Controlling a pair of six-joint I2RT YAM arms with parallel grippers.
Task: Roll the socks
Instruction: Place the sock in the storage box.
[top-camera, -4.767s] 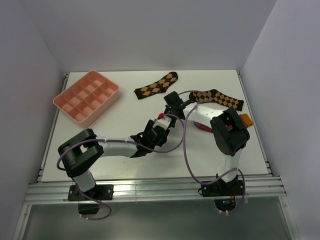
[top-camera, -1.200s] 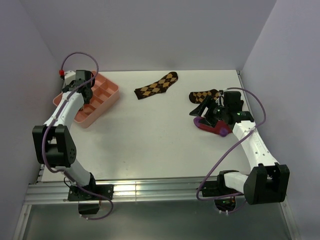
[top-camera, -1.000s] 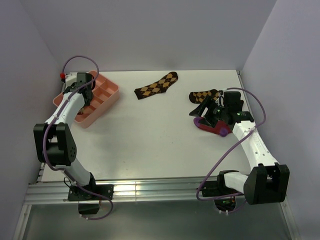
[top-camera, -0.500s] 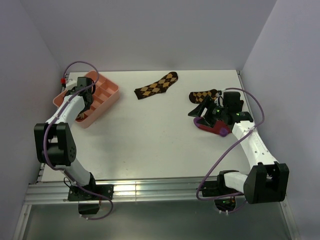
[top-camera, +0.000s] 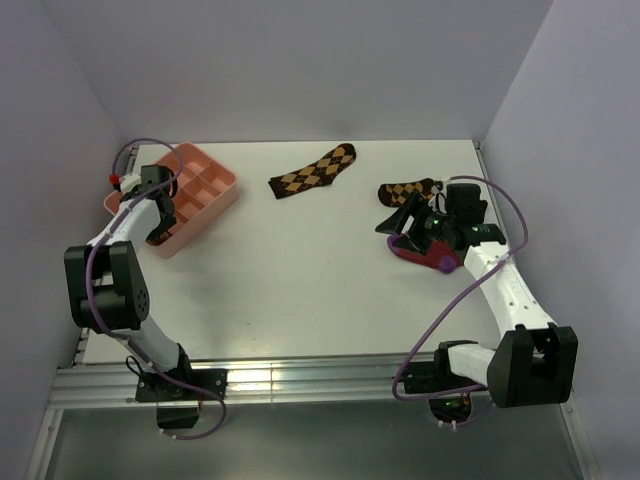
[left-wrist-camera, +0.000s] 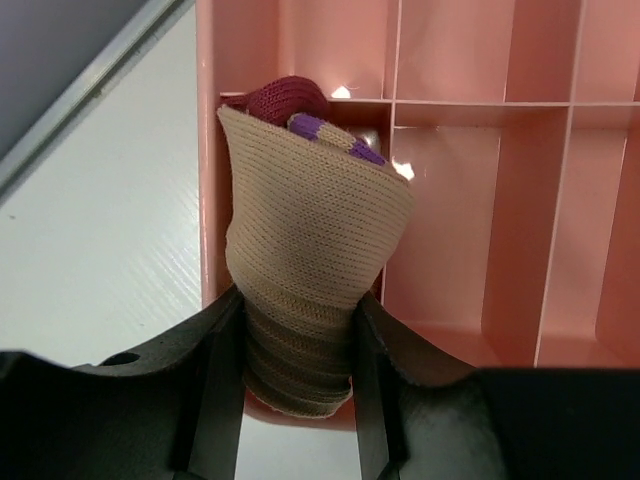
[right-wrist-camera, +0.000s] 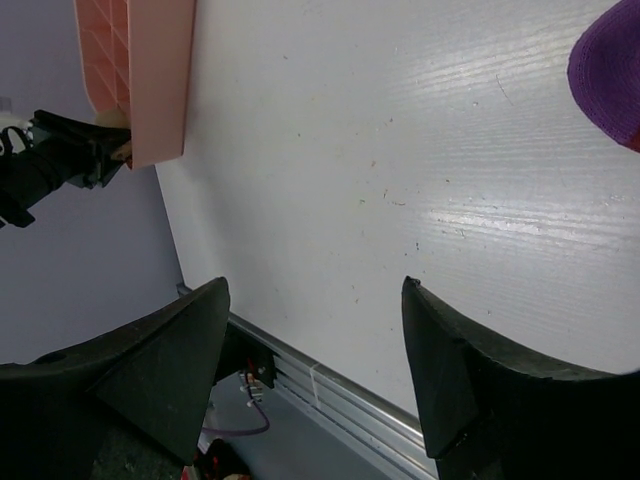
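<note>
Left side: clamped on the tan sock roll (left-wrist-camera: 310, 240) with the left gripper (left-wrist-camera: 298, 375), pinching its ribbed lower end between both fingers (left-wrist-camera: 212, 385) and squeezing the knit in visibly. Maroon and a bit of purple showing at the roll's far tip. Held over the corner compartment of the pink divided tray (left-wrist-camera: 455, 210), up against the outer wall, with the white table (left-wrist-camera: 90, 240) just past that wall. Cannot tell whether resting on the compartment floor. In the top view, parked at the near-left corner of the tray, roll too small to make out there. Right side: jaws spread wide on the right gripper (right-wrist-camera: 314, 290), nothing between the fingers (right-wrist-camera: 170, 350), only bare tabletop under them. Positioned at the far right of the table, right over the back edge of the crimson sock (top-camera: 418, 252), which lies flat on the tabletop. Purple end of that sock at the top-right corner of the right wrist view, clear of both fingers. No contact visible. Further out: one dark brown argyle sock (top-camera: 313, 171) flat at back centre, a second argyle sock (top-camera: 408, 190) just behind the right gripper and partly covered by it. Tray and crimson sock well apart, on opposite sides of the table.
</note>
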